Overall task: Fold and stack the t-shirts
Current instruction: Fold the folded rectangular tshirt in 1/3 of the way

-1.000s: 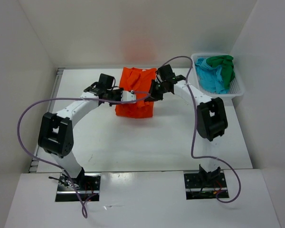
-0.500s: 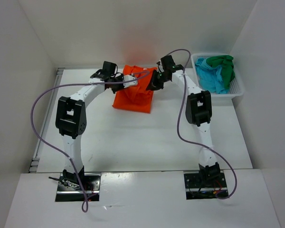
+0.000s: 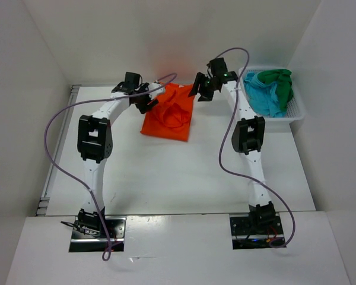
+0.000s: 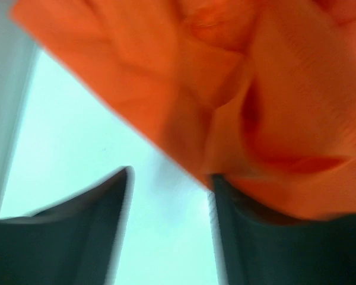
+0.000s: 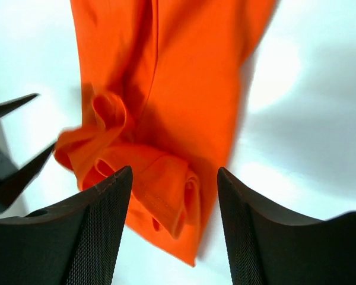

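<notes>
The orange t-shirt [image 3: 166,122] lies in a rumpled, partly folded heap at the far middle of the table. My left gripper [image 3: 148,102] hangs open at its far left corner. In the left wrist view the orange cloth [image 4: 255,89] rests against the right finger, and bare table shows between the jaws of the left gripper [image 4: 172,175]. My right gripper [image 3: 200,90] is open above the shirt's far right corner. In the right wrist view a bunched fold of the shirt [image 5: 184,71] lies below the right gripper [image 5: 175,172]. The green t-shirt [image 3: 280,78] and the turquoise t-shirt [image 3: 262,96] sit crumpled in the basket.
A white mesh basket [image 3: 297,113] stands at the far right of the table. White walls close in the left, back and right sides. Purple cables loop from both arms over the table.
Both grippers have opened and let go of the orange t-shirt. Both arms reached toward the back wall, and the shirt now lies loose and rumpled on the table.
</notes>
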Tool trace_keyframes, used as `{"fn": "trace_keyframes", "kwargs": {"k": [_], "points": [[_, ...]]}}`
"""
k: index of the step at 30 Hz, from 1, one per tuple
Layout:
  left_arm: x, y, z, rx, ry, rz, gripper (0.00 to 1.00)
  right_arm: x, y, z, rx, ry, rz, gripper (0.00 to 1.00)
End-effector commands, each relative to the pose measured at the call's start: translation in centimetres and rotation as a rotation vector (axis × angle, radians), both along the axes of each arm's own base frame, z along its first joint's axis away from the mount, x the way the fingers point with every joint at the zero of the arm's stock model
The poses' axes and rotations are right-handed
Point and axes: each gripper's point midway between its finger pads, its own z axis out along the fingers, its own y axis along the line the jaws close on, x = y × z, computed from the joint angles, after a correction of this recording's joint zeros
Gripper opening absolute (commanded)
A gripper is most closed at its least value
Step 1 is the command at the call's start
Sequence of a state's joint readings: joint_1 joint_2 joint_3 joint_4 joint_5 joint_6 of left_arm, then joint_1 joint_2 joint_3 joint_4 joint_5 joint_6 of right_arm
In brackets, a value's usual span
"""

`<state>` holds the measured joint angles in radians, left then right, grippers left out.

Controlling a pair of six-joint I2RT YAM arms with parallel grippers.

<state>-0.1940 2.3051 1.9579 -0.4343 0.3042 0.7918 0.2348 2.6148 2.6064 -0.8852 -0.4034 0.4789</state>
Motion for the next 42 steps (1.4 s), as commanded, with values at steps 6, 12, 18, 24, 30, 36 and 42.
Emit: {"fn": "trace_keyframes", "kwargs": {"k": [6,12,18,24,30,36,42], "points": [[-1.5,1.2,9.5,-0.220,-0.005,0.151,0.89,-4.1,-4.1,7.8,-0.313,-0.170,-0.001,0.58],[-8.1,4.3,4.9,-0.255,0.225,0.253,0.90,-13.0,6.0,2.5,-0.371,-0.126,0.322,0.11],[-10.7,5.7,2.8,-0.248,0.296,0.322,0.93,-13.1,12.8,-1.3,-0.313,-0.092,0.401,0.00],[-11.0,7.2,1.9,-0.260,0.324,0.388,0.93,-11.2,13.8,-2.5,-0.285,-0.092,0.370,0.00],[-10.8,8.0,1.1,-0.274,0.343,0.440,0.95,-10.0,13.9,-3.0,-0.254,-0.087,0.348,0.00],[-11.3,6.9,0.5,-0.320,0.391,0.409,1.00,-9.4,13.6,-3.9,-0.230,-0.063,0.330,0.00],[-11.7,6.0,0.6,-0.341,0.418,0.401,1.00,-8.1,13.9,-2.9,-0.201,-0.097,0.312,0.00]]}}
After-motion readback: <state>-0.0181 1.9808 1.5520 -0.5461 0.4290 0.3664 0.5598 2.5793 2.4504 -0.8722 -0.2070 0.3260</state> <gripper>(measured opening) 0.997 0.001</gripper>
